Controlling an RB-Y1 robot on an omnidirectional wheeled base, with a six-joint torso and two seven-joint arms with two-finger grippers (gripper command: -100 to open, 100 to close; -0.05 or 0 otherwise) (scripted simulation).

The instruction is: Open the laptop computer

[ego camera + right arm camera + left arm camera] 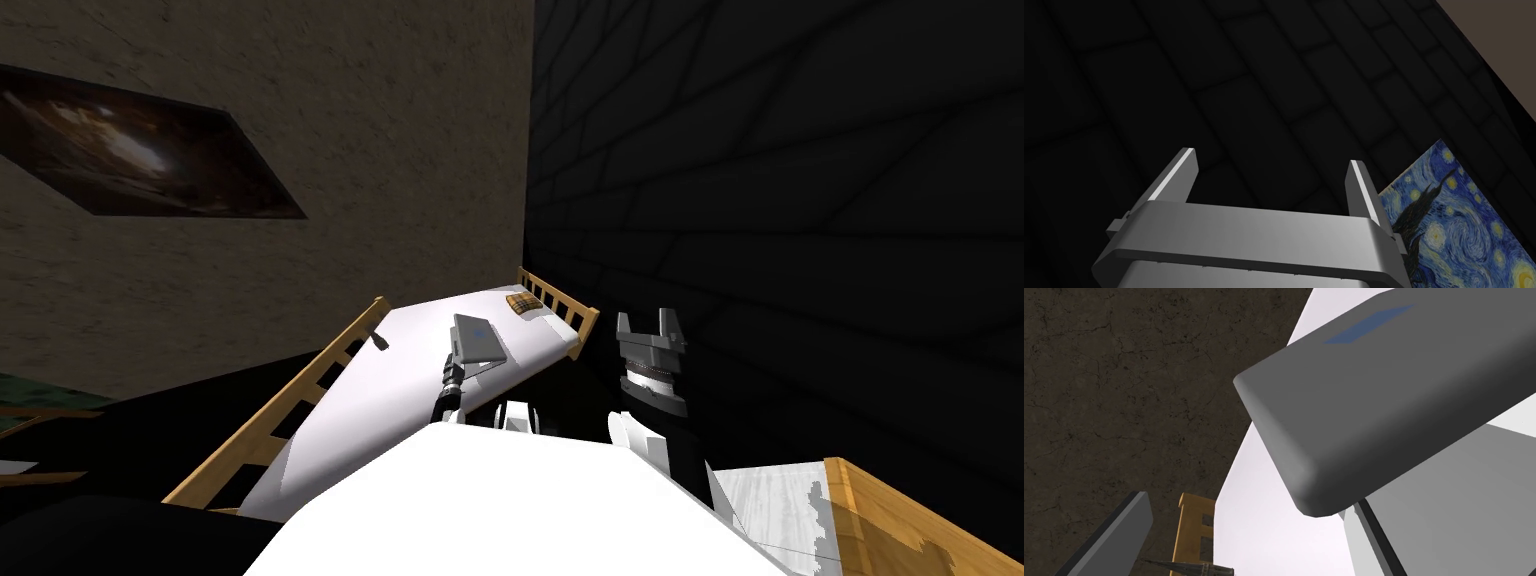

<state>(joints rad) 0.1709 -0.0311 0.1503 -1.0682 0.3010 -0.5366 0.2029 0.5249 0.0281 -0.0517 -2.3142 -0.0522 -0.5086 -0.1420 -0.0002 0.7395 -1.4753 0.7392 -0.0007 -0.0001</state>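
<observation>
The grey laptop (478, 340) with a small blue mark on its lid lies on the bed's white mattress (400, 395). Its lid (1384, 398) stands a little raised above the lighter grey base (1464, 488). My left gripper (457, 360) is at the laptop's near edge. In the left wrist view this gripper (1244, 538) is open, and the lid's rounded corner hangs just beyond the fingers, nearer one finger (1364, 543), untouched. My right gripper (651, 322) is held up to the right of the bed, open (1271, 175) and empty.
The bed has a wooden slatted frame (300, 390) and stands in the corner between a tan wall and a dark one. A plaid cushion (522, 304) lies at its far end and a small dark object (380, 343) near the left rail. A wood-edged table (880, 510) is at my right.
</observation>
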